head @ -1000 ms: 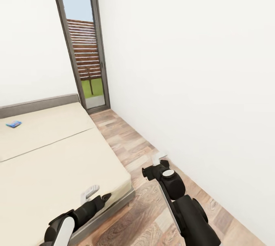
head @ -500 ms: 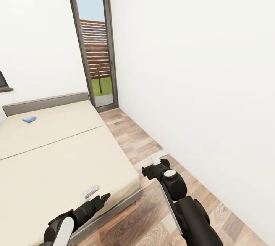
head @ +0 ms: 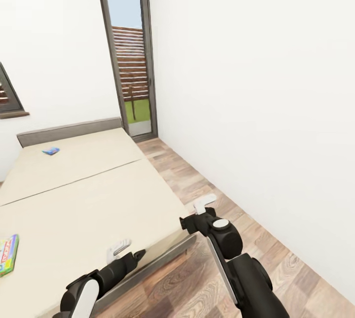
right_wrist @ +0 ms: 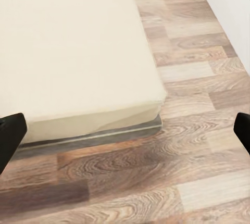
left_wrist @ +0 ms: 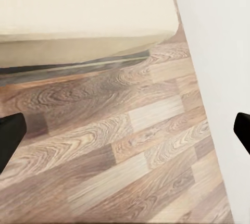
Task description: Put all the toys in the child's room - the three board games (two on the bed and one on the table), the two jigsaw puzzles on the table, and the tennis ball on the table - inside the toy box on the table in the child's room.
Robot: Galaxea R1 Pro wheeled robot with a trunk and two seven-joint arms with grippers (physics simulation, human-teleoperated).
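Board games show up in my head view as two boxes lying on the bed [head: 93, 194]: a small blue box [head: 50, 151] far up near the grey headboard [head: 69, 131], and a colourful flat box [head: 8, 254] cut by the picture's left edge, nearer to me on the cream mattress. The two are well apart. Beyond the bed I see a tall glass door [head: 130, 52] with a wooden fence and grass outside, a plain white wall [head: 256, 86] on the right, and a strip of wood-plank floor [head: 236, 214] between the bed and that wall. My left gripper [head: 120, 249] sits low over the foot corner of the bed and my right gripper [head: 203, 204] hangs over the floor just beside that corner; from up here I cannot tell how either pair of fingers stands. In the left wrist view I see the bed's rounded corner [left_wrist: 161, 34], its dark base rail and the plank floor, with two black fingertips [left_wrist: 10, 138] at opposite edges of the picture, spread wide with nothing between them. In the right wrist view the mattress edge [right_wrist: 151, 104] and the floor fill the space between two black fingertips [right_wrist: 10, 133], likewise spread wide and holding nothing.
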